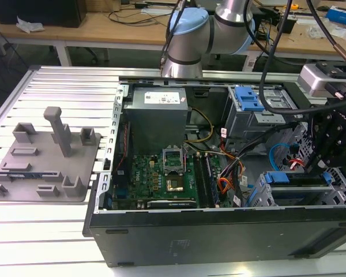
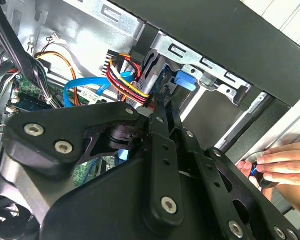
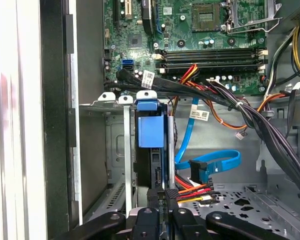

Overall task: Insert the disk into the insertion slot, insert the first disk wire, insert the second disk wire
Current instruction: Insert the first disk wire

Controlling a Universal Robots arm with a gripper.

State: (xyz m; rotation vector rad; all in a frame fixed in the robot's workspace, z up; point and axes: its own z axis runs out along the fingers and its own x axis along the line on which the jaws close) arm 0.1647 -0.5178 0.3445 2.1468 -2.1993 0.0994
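Observation:
The disk (image 3: pixel 151 131), in its bright blue carrier, sits edgewise inside the insertion slot (image 3: pixel 115 150) of the grey drive cage (image 1: pixel 277 196) at the case's front corner, on the exterior view's right. My gripper (image 3: pixel 161 200) is at the disk's rear edge, its fingers close together on a black connector with red, yellow and orange wires (image 3: pixel 192 190). The same wire bundle (image 2: pixel 122 80) runs to my gripper (image 2: pixel 166 105) in the second wrist view. A loose blue flat cable (image 3: pixel 215 160) with a black plug lies just beside it.
A person's hand (image 2: pixel 285 162) is beyond the case's outer edge by the cage. The motherboard (image 1: pixel 161 179), the power supply (image 1: pixel 155 115) and a taller blue-latched cage (image 1: pixel 248 104) fill the open case. A grey fixture plate (image 1: pixel 43 156) lies on the exterior view's left.

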